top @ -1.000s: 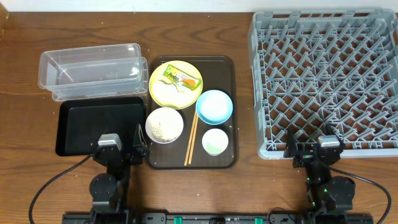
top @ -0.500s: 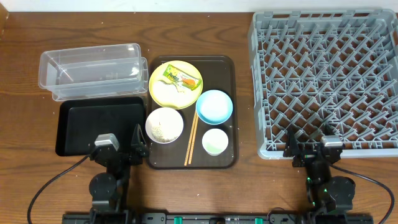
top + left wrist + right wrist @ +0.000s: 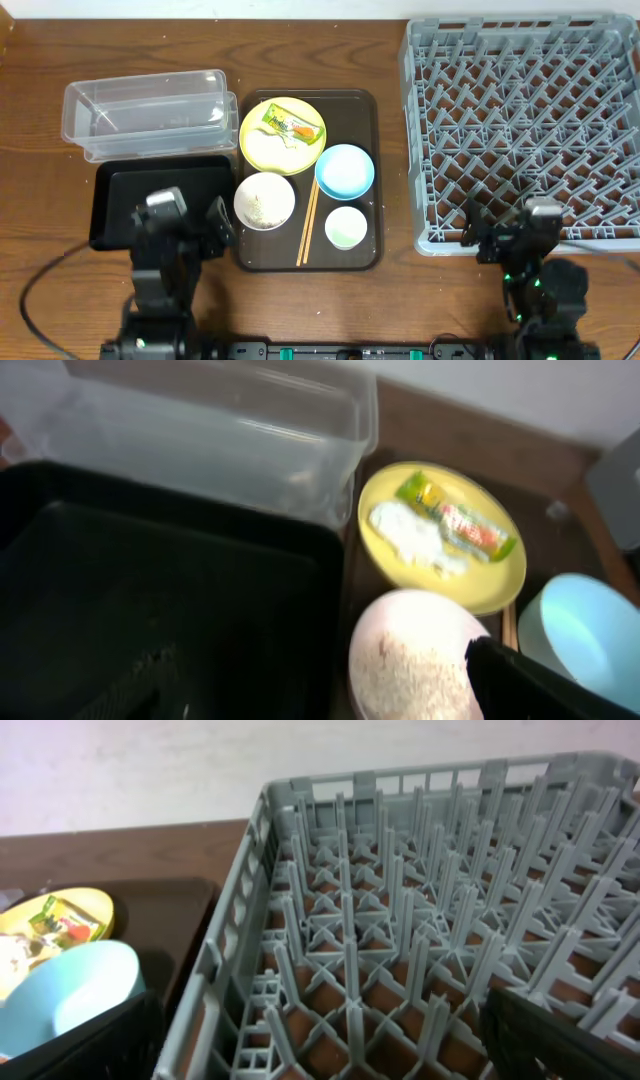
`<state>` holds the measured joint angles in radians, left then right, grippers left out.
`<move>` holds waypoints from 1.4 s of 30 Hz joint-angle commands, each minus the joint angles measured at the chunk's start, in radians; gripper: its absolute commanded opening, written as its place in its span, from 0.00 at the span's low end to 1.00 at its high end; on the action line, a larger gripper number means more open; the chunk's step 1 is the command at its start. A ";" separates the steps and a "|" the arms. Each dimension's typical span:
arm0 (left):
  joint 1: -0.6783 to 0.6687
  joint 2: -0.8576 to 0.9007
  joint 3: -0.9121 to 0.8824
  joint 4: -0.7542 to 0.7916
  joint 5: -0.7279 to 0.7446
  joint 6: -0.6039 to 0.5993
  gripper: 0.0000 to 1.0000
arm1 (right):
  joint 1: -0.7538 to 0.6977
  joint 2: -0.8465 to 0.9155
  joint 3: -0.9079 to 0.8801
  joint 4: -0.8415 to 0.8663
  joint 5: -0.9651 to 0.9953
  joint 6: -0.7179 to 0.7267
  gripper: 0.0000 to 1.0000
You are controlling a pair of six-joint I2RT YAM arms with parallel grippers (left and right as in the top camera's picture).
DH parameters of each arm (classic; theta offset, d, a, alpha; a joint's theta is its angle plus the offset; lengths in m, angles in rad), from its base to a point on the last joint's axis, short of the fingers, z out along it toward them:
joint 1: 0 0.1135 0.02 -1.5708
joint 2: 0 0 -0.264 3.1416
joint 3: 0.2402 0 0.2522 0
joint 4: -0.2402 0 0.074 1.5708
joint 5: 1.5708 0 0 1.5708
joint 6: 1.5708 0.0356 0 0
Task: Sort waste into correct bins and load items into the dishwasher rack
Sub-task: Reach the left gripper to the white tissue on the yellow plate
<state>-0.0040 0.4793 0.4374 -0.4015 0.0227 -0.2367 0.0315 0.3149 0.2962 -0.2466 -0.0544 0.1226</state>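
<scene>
Both arms sit low at the near edge of the counter (image 3: 40, 250), fingers spread wide, nothing held.
Left fingers (image 3: 185, 220) hang over the black tray (image 3: 120, 190), beside the pale bowl (image 3: 264, 200) w/ rice in it; right fingers (image 3: 530, 233) are at the near edge of the grey rack (image 3: 520, 120). The brown tray (image 3: 370, 255) btwn them carries the yellow plate (image 3: 262, 152) w/ wrapper (image 3: 293, 126) + white scrap (image 3: 415, 535), blue bowl (image 3: 345, 170), cup (image 3: 346, 228) & chopsticks (image 3: 308, 222). The clear tub (image 3: 150, 115) sits just behind the black tray.
</scene>
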 commanded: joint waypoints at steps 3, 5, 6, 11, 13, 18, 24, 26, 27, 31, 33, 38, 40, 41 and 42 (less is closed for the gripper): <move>0.002 0.236 0.220 -0.154 -0.005 -0.008 0.93 | 0.014 0.202 0.212 -0.119 -0.006 0.011 0.99; 0.003 0.336 0.319 -0.240 -0.003 -0.008 0.93 | 0.014 0.291 0.300 -0.196 -0.006 0.011 0.99; 0.003 0.382 0.368 -0.282 0.008 0.001 0.93 | 0.014 0.332 0.341 -0.237 -0.006 0.011 0.99; 0.003 0.592 0.614 -0.517 0.079 0.026 0.93 | 0.014 0.519 0.569 -0.462 -0.006 0.011 0.99; 0.003 0.647 0.677 -0.583 0.078 0.026 0.93 | 0.014 0.575 0.650 -0.540 -0.002 0.010 0.99; 0.003 0.713 0.694 -0.632 0.079 0.025 0.93 | 0.014 0.658 0.701 -0.608 0.015 0.006 0.99; 0.002 0.731 0.694 -0.554 0.154 0.025 0.93 | 0.014 0.682 0.701 -0.620 0.012 0.012 0.99; 0.002 0.736 0.695 -0.497 0.195 0.025 0.93 | 0.014 0.682 0.701 -0.617 0.010 0.013 0.99; 0.002 0.743 0.695 -0.470 0.211 0.021 0.93 | 0.014 0.682 0.701 -0.616 0.003 0.012 0.99; -0.012 0.808 0.711 -0.388 0.216 0.014 0.93 | 0.014 0.682 0.701 -0.610 -0.003 0.012 0.99; -0.028 0.860 0.745 -0.372 0.207 0.013 0.92 | 0.014 0.682 0.701 -0.610 -0.003 0.012 0.99; -0.084 1.021 0.881 -0.370 0.112 0.002 0.92 | 0.014 0.682 0.701 -0.611 -0.007 0.012 0.99; -0.103 1.080 0.927 -0.362 0.107 -0.001 0.92 | 0.014 0.682 0.701 -0.611 -0.006 0.012 0.99; -0.112 1.112 0.946 -0.357 0.107 -0.009 0.92 | 0.014 0.682 0.701 -0.611 -0.006 0.012 0.99; -0.119 1.134 0.956 -0.349 0.107 -0.020 0.92 | 0.014 0.682 0.701 -0.611 -0.006 0.012 0.99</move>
<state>-0.0990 1.5448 1.3304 -0.7624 0.1650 -0.2359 0.0315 1.0031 0.9871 -0.8585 -0.0536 0.1261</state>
